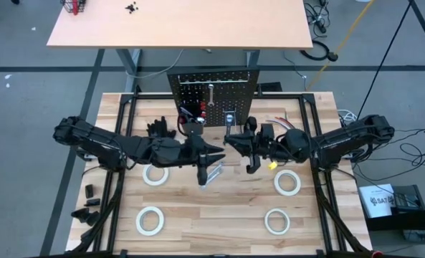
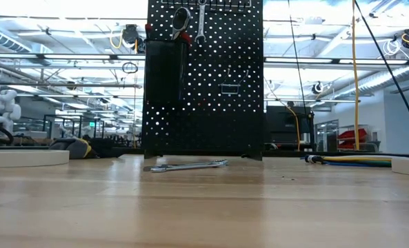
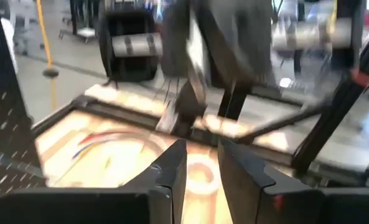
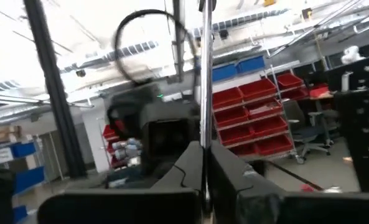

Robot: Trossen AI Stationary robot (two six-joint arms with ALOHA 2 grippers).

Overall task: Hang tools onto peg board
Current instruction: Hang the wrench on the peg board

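Above wooden table [image 1: 219,215], right hand [image 4: 204,163] pinches a wrench [image 4: 205,74]; left hand [image 3: 201,163] slightly spread, empty.

Beyond the workbench, at top of the overhead frame, a tan tabletop [image 1: 176,25] on grey legs over grey floor. Black gloves [image 1: 160,128] lying left of centre on the pale wood-plank bench top [image 1: 219,222], small black parts [image 1: 90,204] scattered at lower left. Red storage bins [image 4: 259,118] stacked on shelving at right of the right wrist frame; yellow cable [image 2: 352,160] at right of the low frame.
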